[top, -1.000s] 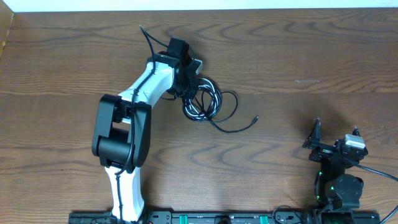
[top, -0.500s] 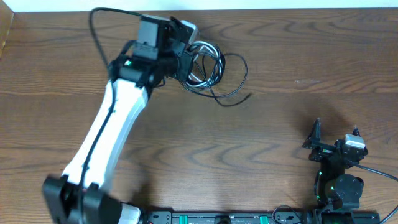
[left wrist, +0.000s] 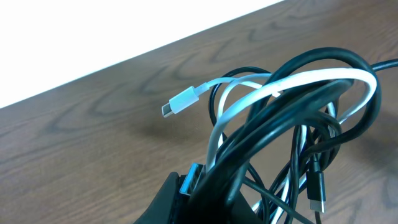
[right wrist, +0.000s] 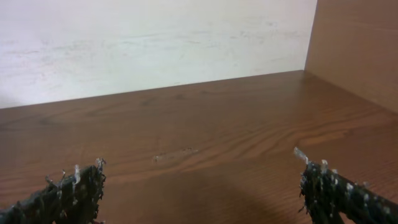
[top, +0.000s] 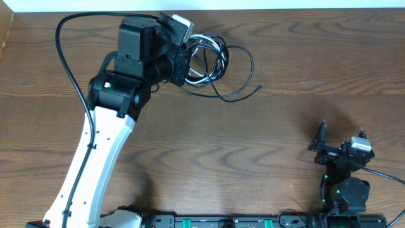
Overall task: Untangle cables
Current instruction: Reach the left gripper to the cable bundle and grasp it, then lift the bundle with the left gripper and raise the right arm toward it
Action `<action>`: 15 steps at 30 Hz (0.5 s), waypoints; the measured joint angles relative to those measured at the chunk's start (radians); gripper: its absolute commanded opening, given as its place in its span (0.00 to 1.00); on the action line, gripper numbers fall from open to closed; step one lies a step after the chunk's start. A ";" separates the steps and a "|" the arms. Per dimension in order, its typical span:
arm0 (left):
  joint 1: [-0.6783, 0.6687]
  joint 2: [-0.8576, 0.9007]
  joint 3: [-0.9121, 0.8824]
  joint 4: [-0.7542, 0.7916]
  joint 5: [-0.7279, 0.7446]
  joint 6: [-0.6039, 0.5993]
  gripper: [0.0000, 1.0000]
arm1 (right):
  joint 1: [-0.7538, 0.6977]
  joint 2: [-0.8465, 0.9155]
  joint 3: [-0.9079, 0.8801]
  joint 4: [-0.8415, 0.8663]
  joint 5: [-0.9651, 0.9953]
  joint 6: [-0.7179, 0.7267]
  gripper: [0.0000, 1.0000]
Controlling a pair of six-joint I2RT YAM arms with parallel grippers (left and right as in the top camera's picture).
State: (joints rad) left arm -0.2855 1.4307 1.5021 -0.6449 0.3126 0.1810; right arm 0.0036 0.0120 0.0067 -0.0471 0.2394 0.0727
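Clamping cables point(left wrist: 280, 115), left end effector point(top: 184, 63), wood table point(top: 266, 152) beneath

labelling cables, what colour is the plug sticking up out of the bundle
White: a small rectangular plug; clearest in left wrist view.

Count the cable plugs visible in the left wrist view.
3. A white plug juts out upper left; a black plug hangs lower right; a blue-tipped plug sits low among the black cables. More may be hidden in the tangle.
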 measured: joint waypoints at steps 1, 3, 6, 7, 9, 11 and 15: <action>0.000 0.000 0.000 -0.006 0.000 0.000 0.08 | 0.000 0.000 0.000 0.000 0.000 0.000 0.99; 0.000 0.000 0.000 -0.011 0.000 0.000 0.08 | 0.000 0.000 0.000 0.001 0.000 0.000 0.99; 0.000 0.000 0.000 -0.008 0.000 0.000 0.08 | 0.000 0.000 0.000 0.002 0.000 0.000 0.99; 0.000 0.000 0.000 -0.008 0.000 0.000 0.08 | 0.000 0.000 0.000 0.001 0.000 0.000 0.99; 0.000 0.000 0.000 -0.008 0.000 0.002 0.08 | 0.000 0.000 0.000 0.001 0.000 0.000 0.99; 0.000 0.000 0.000 -0.009 0.000 0.003 0.08 | 0.000 0.000 0.000 0.001 0.000 0.000 0.99; 0.000 0.000 0.000 -0.008 0.000 0.003 0.07 | 0.000 0.000 0.000 0.056 0.001 0.000 0.99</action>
State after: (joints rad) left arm -0.2855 1.4307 1.5021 -0.6533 0.3126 0.1844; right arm 0.0036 0.0120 0.0067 0.0086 0.2401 0.0727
